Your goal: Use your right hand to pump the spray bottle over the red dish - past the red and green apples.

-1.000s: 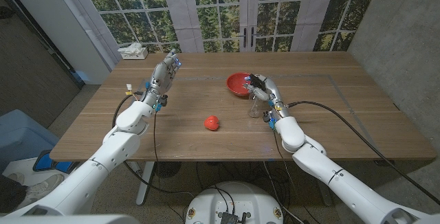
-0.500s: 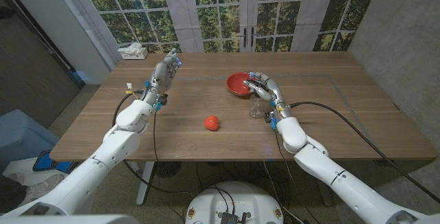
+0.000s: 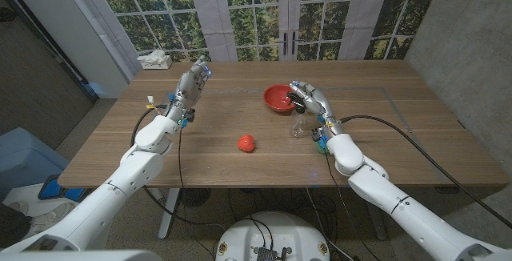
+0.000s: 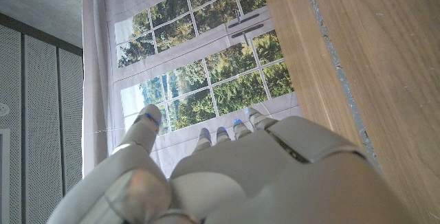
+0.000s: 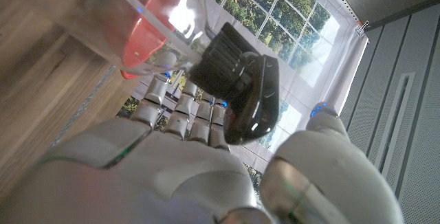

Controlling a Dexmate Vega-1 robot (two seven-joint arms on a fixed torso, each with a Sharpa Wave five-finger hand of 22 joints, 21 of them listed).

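My right hand (image 3: 310,101) is partly open around the top of the clear spray bottle (image 3: 298,126), whose black sprayer head (image 3: 297,98) sits between its fingers and thumb. The bottle stands just to the near right of the red dish (image 3: 277,98), close to its rim. In the right wrist view, my fingers (image 5: 175,110) are behind the black sprayer head (image 5: 240,80), and the dish (image 5: 141,42) shows red through the bottle's clear body. The red apple (image 3: 246,142) lies on the table, nearer me and to the left. A green patch (image 3: 322,148) peeks out beside my right wrist. My left hand (image 3: 192,83) is raised, open, at the left.
A white tissue box (image 3: 154,59) sits at the table's far left corner. The wooden table (image 3: 400,125) stretches to the right of the bottle. Black cables run from both wrists across the table. Tall windows stand behind the far edge.
My right hand has shifted slightly to the right around the sprayer head, and the bottle has stayed beside the dish. The left arm and the red apple have not moved.
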